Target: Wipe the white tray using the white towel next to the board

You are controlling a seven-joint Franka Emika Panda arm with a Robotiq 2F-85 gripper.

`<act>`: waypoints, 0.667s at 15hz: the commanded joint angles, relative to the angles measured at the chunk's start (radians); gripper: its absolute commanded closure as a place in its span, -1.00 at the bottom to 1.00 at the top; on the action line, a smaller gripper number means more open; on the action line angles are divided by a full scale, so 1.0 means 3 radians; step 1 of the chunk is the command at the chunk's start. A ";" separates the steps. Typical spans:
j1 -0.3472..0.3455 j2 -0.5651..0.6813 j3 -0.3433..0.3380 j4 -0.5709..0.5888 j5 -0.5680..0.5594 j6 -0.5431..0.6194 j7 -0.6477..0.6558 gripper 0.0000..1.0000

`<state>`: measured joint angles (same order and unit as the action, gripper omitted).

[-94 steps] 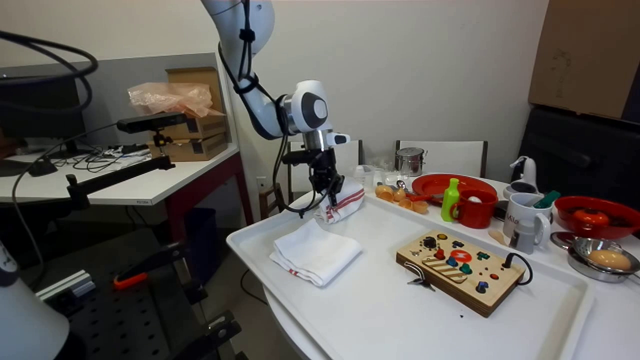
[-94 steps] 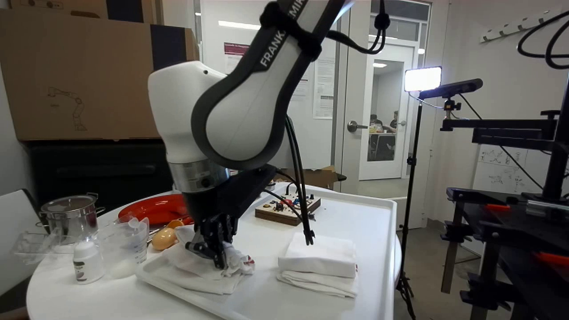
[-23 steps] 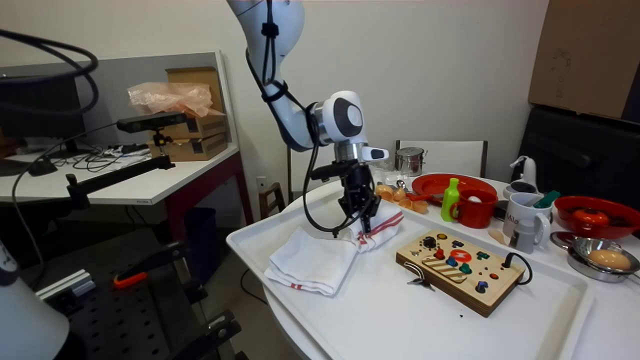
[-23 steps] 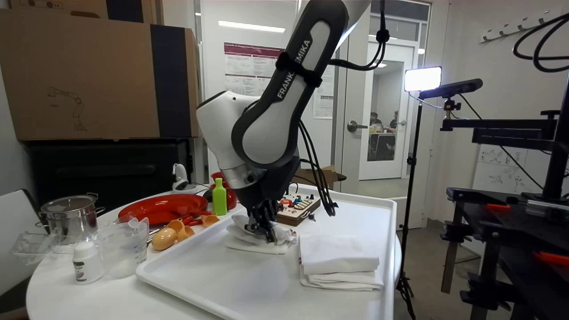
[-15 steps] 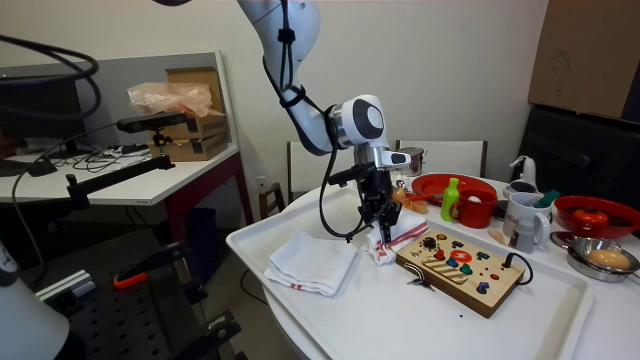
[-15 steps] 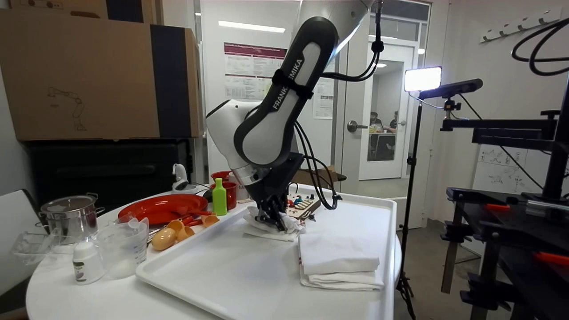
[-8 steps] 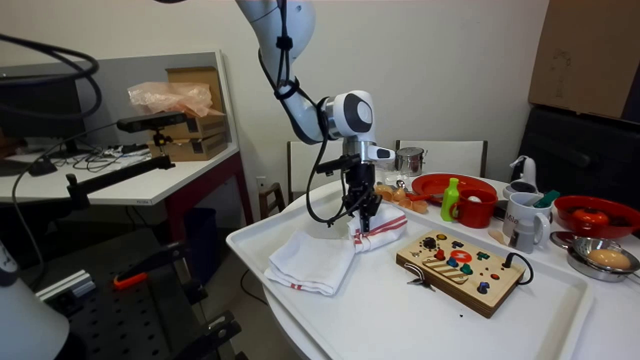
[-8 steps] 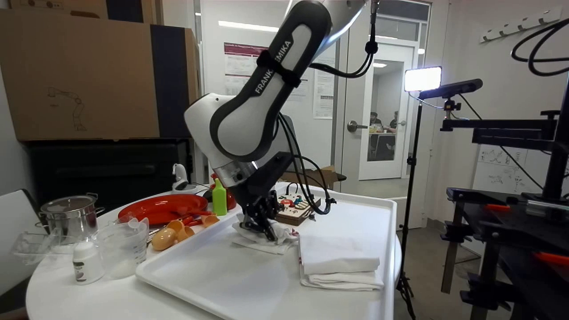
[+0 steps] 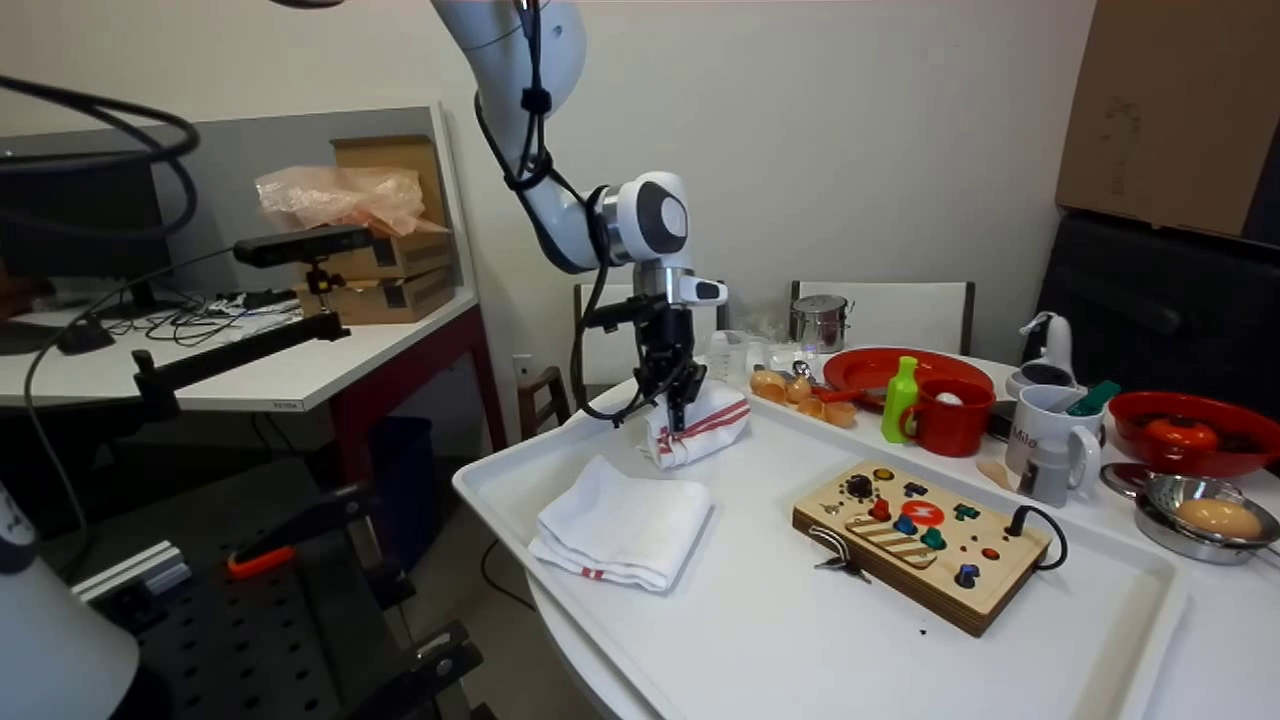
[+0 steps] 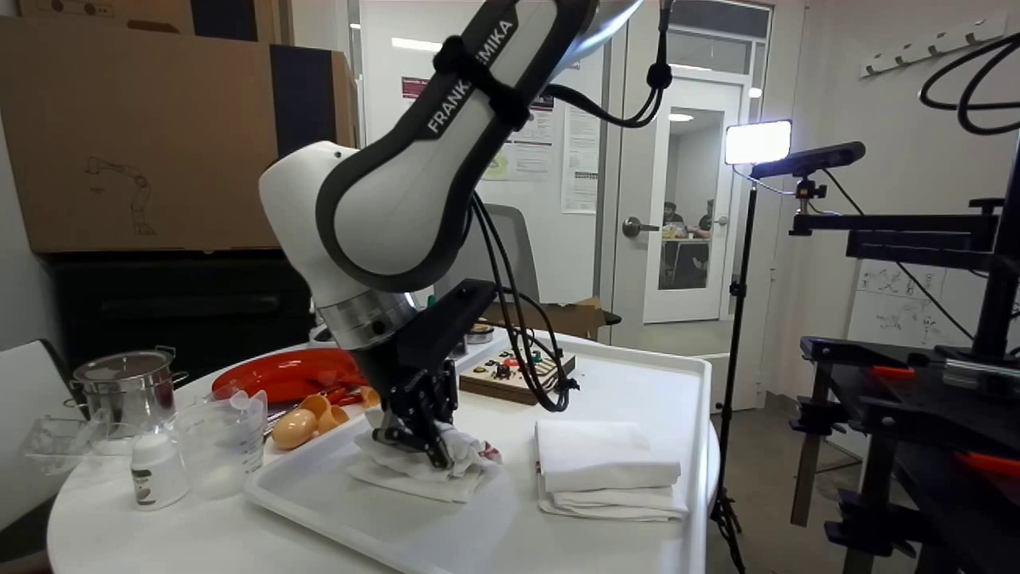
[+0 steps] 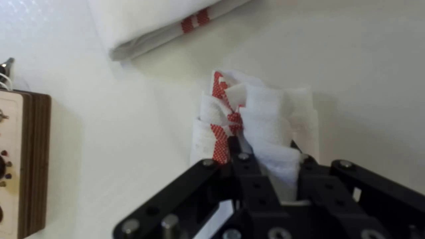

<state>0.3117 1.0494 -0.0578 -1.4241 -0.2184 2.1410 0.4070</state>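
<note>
The gripped white towel with red stripes [image 9: 712,425] lies bunched on the white tray [image 9: 800,640], near one end, in both exterior views [image 10: 410,482]. My gripper [image 9: 678,420] points down into this towel; in the wrist view the fingers [image 11: 264,146] are closed around a raised white fold [image 11: 269,129]. The fingertips are partly hidden in the cloth. A second, folded white towel [image 9: 625,525] lies flat on the tray, apart from the gripped one; it also shows in the wrist view [image 11: 149,20]. The wooden board with knobs [image 9: 920,540] sits on the tray, away from the gripper.
Eggshells [image 9: 800,395], a red plate [image 9: 900,375], a green bottle [image 9: 901,400], a red mug [image 9: 950,420] and a white mug [image 9: 1050,430] stand beside the tray's long rim. A plastic measuring cup [image 10: 223,442] and a white bottle [image 10: 157,470] stand near its corner. Cables hang from the arm.
The gripper and towel moved from the tray's end toward the board until about 1 s ago, then slid back toward that end. The folded towel shifted slightly between the oldest frames and 1.5 s ago.
</note>
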 commanded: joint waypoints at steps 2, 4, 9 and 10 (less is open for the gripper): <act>0.0192 0.0018 0.0042 0.0074 -0.0013 0.0029 0.0020 0.91; 0.0250 0.0052 0.0071 0.0164 0.0036 -0.0076 0.0059 0.91; 0.0310 0.0159 0.0004 0.0327 0.0027 -0.0067 0.0266 0.91; 0.0305 0.0183 -0.0034 0.0340 0.0007 -0.0045 0.0302 0.91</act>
<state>0.4009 1.0582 -0.0382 -1.3810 -0.2163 2.1313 0.4661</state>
